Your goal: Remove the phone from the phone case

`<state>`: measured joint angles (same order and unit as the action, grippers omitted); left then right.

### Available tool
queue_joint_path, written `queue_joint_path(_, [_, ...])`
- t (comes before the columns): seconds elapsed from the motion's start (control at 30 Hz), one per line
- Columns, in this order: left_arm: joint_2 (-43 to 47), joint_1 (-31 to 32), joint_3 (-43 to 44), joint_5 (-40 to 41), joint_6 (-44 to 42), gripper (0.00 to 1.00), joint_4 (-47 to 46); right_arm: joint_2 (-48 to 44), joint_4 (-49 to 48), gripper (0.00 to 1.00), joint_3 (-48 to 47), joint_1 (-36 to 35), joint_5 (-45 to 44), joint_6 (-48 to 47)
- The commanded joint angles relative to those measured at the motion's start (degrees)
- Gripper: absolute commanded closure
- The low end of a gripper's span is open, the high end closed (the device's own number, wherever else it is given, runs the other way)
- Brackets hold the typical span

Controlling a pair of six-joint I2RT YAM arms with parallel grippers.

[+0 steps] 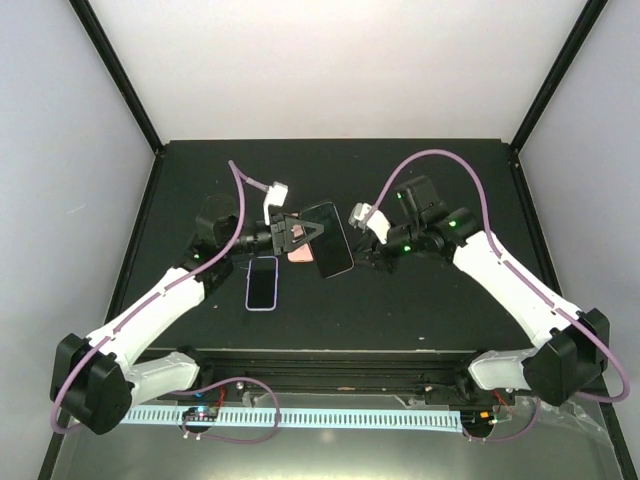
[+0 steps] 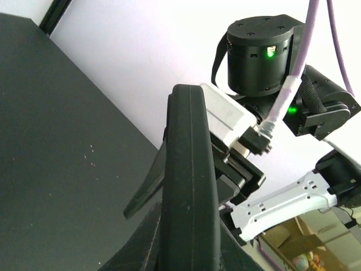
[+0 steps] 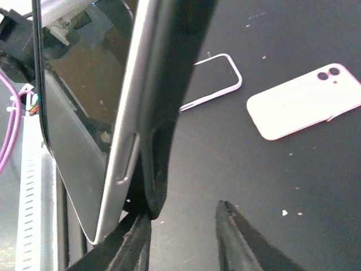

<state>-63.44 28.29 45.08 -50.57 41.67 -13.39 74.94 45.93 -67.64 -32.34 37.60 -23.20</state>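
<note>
My left gripper [image 1: 290, 235] is shut on the edge of a phone [image 1: 330, 240] and holds it up above the mat. The phone wears a black phone case [image 3: 169, 84]. In the right wrist view the phone's silver side [image 3: 127, 113] and dark screen stand partly peeled away from that black shell. The case's black edge [image 2: 189, 186] fills the left wrist view between the fingers [image 2: 146, 192]. My right gripper [image 3: 183, 212] is open just below the phone, its left finger touching the case's lower corner. A salmon-pink case [image 3: 304, 101] lies flat on the mat, camera holes at one corner.
A lilac-rimmed phone [image 1: 262, 283] lies flat on the black mat near my left arm; its rim [image 3: 240, 79] also shows in the right wrist view. The pink case [image 1: 300, 255] sits partly under the held phone. Black frame posts stand at the table's back corners.
</note>
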Motion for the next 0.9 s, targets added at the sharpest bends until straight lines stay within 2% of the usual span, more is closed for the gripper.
queue_joint_path(0.0, [1.1,2.0,-0.1,-10.5,6.8,0.98,-6.5,1.9,-11.2,0.64,-5.7,2.8,0.1,4.6])
queue_joint_path(0.07, [-0.1,2.0,-0.5,-10.6,7.2,0.98,-7.6,2.3,-10.5,0.55,-6.7,3.1,1.8,5.0])
queue_joint_path(0.13, [-1.3,2.0,-0.8,-11.2,7.9,0.99,-9.1,2.3,-10.9,0.34,-6.8,3.1,2.6,6.0])
queue_joint_path(0.23, [-2.2,2.0,-0.5,-11.6,7.1,0.98,-8.8,2.1,-12.4,0.23,-6.8,3.1,3.7,8.3])
queue_joint_path(0.4, [-3.0,2.8,-1.3,-11.8,6.4,0.98,-8.9,3.2,-14.4,0.2,-8.0,3.1,7.6,12.3])
queue_joint_path(0.53, [-4.1,4.1,-2.9,-11.0,6.5,0.98,-9.6,4.3,-17.3,0.2,-10.1,3.1,13.9,17.5])
queue_joint_path(0.73, [-5.3,5.3,-4.7,-9.8,7.5,0.98,-12.1,3.8,-20.8,0.05,-10.5,3.1,21.7,22.3])
queue_joint_path(0.87, [-5.9,6.1,-5.3,-9.0,7.7,0.98,-12.9,3.0,-22.6,0.11,-10.1,3.1,23.2,23.9])
